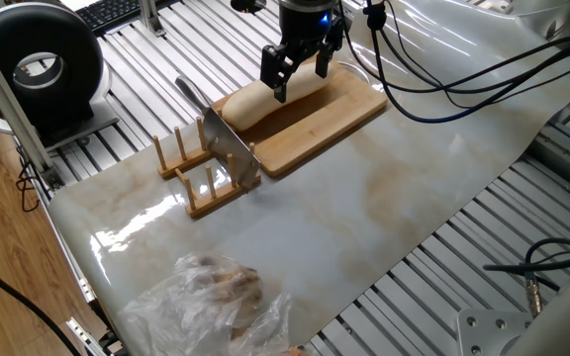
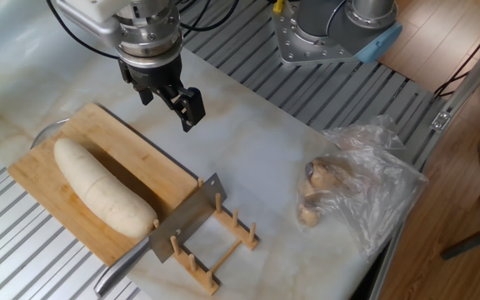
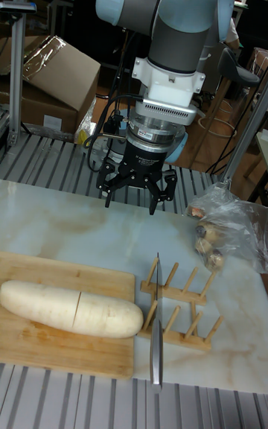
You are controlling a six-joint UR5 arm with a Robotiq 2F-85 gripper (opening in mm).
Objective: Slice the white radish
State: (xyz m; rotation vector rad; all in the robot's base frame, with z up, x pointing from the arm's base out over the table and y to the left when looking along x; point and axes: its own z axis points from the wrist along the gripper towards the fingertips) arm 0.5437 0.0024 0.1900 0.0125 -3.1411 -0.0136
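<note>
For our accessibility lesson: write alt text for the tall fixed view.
A white radish lies on a wooden cutting board; the robot's open gripper hangs above the table behind it. A knife stands in a wooden rack alongside.

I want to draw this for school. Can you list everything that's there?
radish: one, cream-white, lying on the board
board: one, light wood, on the table
knife: one, steel, standing in the rack
rack: one, wood, beside the board
bag: one, clear with brownish stuff inside, on the table away from the board
table: one, pale marbled top
gripper: one, black, open and holding nothing, in the air near the board
arm: one, grey and pale blue, above the table
</note>
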